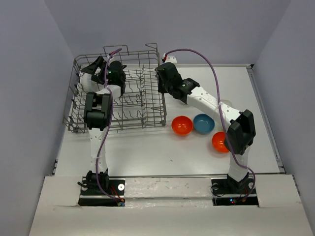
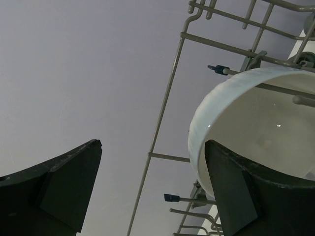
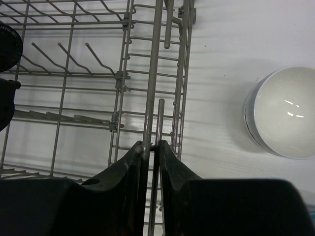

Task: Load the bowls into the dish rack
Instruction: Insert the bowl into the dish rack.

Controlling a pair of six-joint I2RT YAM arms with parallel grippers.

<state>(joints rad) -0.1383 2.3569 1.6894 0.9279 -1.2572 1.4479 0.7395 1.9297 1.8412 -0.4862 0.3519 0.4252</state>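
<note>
Three bowls are shown on the table (image 1: 147, 152) in the top view, just right of the rack (image 1: 133, 120). An orange bowl (image 1: 181, 126) and a blue bowl (image 1: 204, 123) are set just beside each other. A second orange bowl (image 1: 219, 141) lies nearer the bases and is partly covered by the right arm (image 1: 206, 101). The left arm (image 1: 98, 110) is reached into the far left part of the rack, the right arm to the rack's far right corner. How far either is opened cannot be judged from above, and what lies under the left arm is masked.

In the left wrist view, the left gripper (image 2: 152, 143) is seen spread wide, with nothing held. A white bowl (image 2: 256, 118) is tipped on its side among the rack wires. Its rim is beside the right-hand finger, by which its lower part is covered; whether they touch cannot be told. This bowl is cut off at the right edge.

In the right wrist view, the right gripper (image 3: 151, 146) is seen pressed almost together, with a wire at the rack's right side pinched between the fingers. Another white bowl (image 3: 285, 112) is set upright on the table outside the rack, well apart from the fingers and cropped at the right edge. A dark shape (image 3: 7, 73) at the left edge is too cropped to be identified.
</note>
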